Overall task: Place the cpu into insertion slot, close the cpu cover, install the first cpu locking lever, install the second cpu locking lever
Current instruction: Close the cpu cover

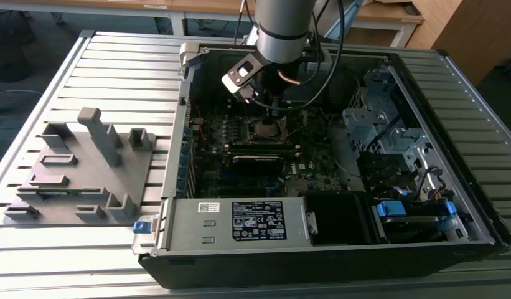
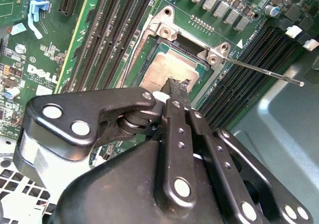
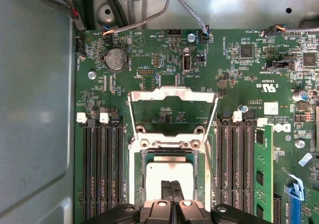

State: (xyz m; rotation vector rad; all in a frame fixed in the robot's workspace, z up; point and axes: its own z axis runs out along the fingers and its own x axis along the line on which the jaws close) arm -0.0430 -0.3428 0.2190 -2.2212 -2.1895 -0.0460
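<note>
One arm (image 1: pixel 284 28) reaches down into an open computer case (image 1: pixel 322 252) that lies on a slatted worktop (image 1: pixel 122 68); a grey moulded fixture (image 1: pixel 81 168) sits on the exterior view's left of the case. In both wrist views the tool (image 3: pixel 171 184) (image 2: pixel 178 86) has its two fingers (image 3: pixel 166 194) pressed together with nothing between them, their tips at or just above the top of the cpu (image 3: pixel 169 170) (image 2: pixel 167 67); whether they touch it cannot be told. The cpu lies flat inside the insertion slot (image 3: pixel 133 176). In the first wrist view the cpu cover (image 3: pixel 172 93) is swung open, away from the slot, hinged on the side of the slot opposite the tool. In the second wrist view a thin locking lever (image 2: pixel 261 73) sticks out sideways from a corner of the slot, unlatched. Long black memory slots (image 3: pixel 99 169) flank the insertion slot on both sides.
</note>
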